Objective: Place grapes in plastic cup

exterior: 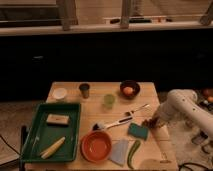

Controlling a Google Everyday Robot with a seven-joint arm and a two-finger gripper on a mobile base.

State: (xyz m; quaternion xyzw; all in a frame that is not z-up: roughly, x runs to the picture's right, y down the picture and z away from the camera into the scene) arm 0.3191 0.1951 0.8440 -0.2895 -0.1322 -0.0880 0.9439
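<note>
Inspector: Table [98, 113], wood, approx. centre of view. White arm [186, 104] enters from the right, past the table's right edge.

Clerk: Gripper posn?

Inspector: Gripper [152, 120] sits low at the right edge of the table, just up and right of the teal sponge [137, 131]. Whether it's spread, narrowed or holding anything is not readable; that end is too dark.

Clerk: Grapes?

Inspector: Small dark clump, prob. the grapes [146, 123], right at the gripper's tip, at table level.

Clerk: And the cup?

Inspector: Plastic cup [109, 100], pale green, upright, mid-table toward the back, well apart from the gripper and the grapes. Contents not visible.

Clerk: Other items?

Inspector: Back row, L to R:
- white dish [59, 93]
- dark cup [84, 90]
- the plastic cup
- dark bowl [129, 89] w/ an orange obj. inside

Front left is a green tray [35, 131] holding a tan block [57, 119] and a long yellowish item [52, 147]. Orange bowl [96, 146] is just right of the tray, at the front edge. Grey cloth [119, 151] lies beside the bowl, and a long green veg. [134, 152] is on the cloth's right.

Clerk: Utensils?

Inspector: Two. Long-handled brush [116, 123] lies diagonal b/w the plastic cup and the sponge. Fork [138, 108] is above it, below the dark bowl, on the same slant.
</note>
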